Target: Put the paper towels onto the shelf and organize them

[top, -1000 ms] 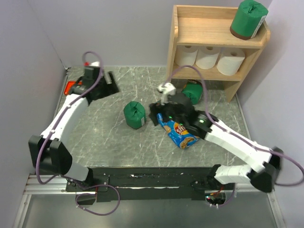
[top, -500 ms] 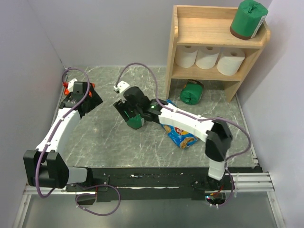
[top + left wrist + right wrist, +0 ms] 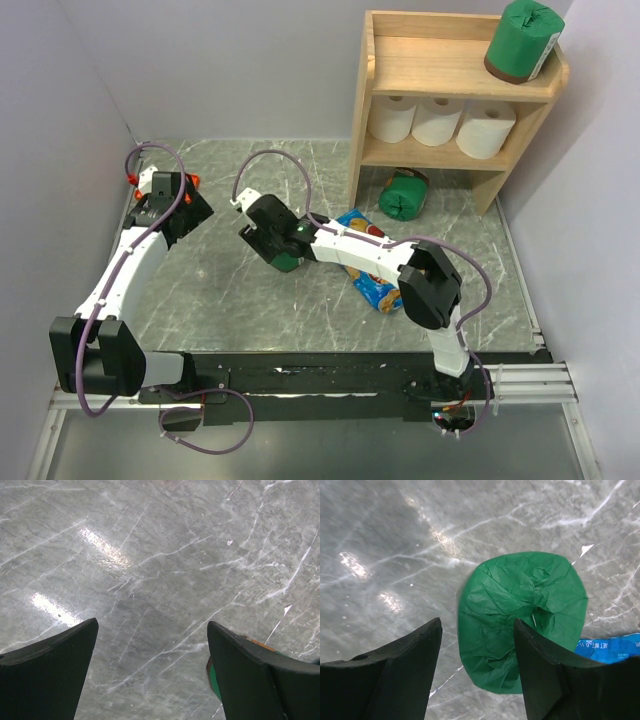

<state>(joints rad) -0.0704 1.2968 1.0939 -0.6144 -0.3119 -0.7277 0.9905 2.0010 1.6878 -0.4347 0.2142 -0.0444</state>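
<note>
The wooden shelf (image 3: 455,80) stands at the back right. A green-wrapped paper towel roll (image 3: 523,40) sits on its top tier, and three white rolls (image 3: 438,121) fill the middle tier. Another green roll (image 3: 405,193) lies on its side under the shelf. A third green roll (image 3: 288,260) stands mid-table; my right gripper (image 3: 278,248) hovers over it. In the right wrist view this roll (image 3: 520,615) lies between and beyond the half-open jaws of the gripper (image 3: 477,625), with a gap on the left side. My left gripper (image 3: 190,208) is wide open over bare table (image 3: 152,625).
A blue chip bag (image 3: 375,280) lies flat just right of the mid-table roll, its edge showing in the right wrist view (image 3: 610,647). A red tool (image 3: 192,180) sits at the far left behind the left gripper. Walls close in on the left, back and right.
My right arm has swung left from over the chip bag to the mid-table green roll, and its jaws have narrowed. The left arm pulled back toward the far left.
</note>
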